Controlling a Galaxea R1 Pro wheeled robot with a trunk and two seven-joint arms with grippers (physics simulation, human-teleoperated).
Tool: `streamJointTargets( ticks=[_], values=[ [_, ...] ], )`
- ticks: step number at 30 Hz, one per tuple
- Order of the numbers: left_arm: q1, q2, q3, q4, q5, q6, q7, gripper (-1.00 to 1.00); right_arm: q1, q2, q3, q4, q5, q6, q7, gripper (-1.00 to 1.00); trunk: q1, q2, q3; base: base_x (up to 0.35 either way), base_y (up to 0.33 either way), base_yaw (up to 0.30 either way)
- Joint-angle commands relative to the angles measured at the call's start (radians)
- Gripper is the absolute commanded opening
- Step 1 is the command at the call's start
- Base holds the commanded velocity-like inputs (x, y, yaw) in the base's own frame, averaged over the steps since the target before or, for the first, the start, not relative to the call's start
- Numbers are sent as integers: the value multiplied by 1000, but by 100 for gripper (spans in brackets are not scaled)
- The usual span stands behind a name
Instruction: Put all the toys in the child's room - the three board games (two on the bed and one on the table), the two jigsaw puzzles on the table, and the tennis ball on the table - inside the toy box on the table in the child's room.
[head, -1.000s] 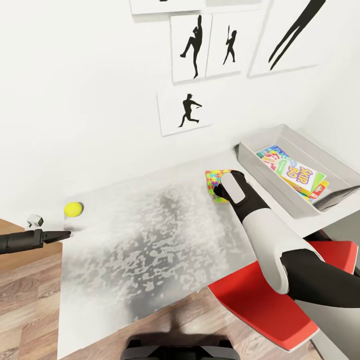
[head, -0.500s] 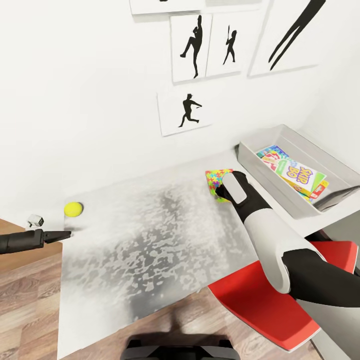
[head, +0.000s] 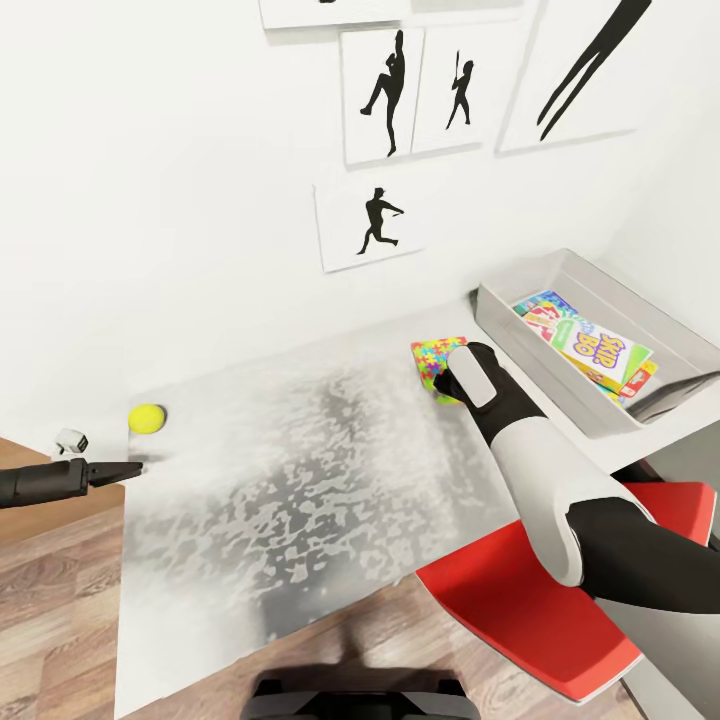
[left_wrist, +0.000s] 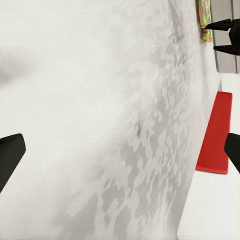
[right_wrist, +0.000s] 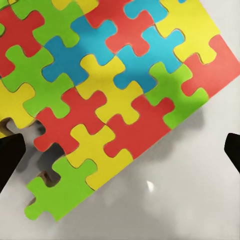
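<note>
Surface, grey-white, against the wall. Toy box at its far right end; SKIP BO board game lies inside. Jigsaw puzzle flat just beside the box. Right hand directly over it, fingers apart. Tennis ball near the left edge; left hand close by, fingers apart in its wrist view.

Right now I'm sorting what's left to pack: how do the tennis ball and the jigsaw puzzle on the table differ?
The tennis ball is round and plain yellow-green; the jigsaw puzzle is flat, square and multicolour. The ball lies near the table's left end, beside the left gripper; the puzzle lies beside the toy box, under the right gripper. Both lie outside the box.
</note>
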Motion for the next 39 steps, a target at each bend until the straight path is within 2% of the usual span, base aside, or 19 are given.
streamJointTargets(
  ticks=[1,19,39],
  values=[
    [-1,1,-4,0,3,10,-4,100,-1,-1,5,-1,-8,4,-8,100,1,-2,-1,0,-6,0],
    [-1,1,-4,0,3,9,-4,100,-1,-1,6,-1,-8,4,-8,100,1,-2,-1,-91,-80,0],
    [-1,5,-4,0,3,11,-4,100,-1,-1,6,-1,-7,4,-8,100,1,-2,-1,-138,31,0]
  ],
)
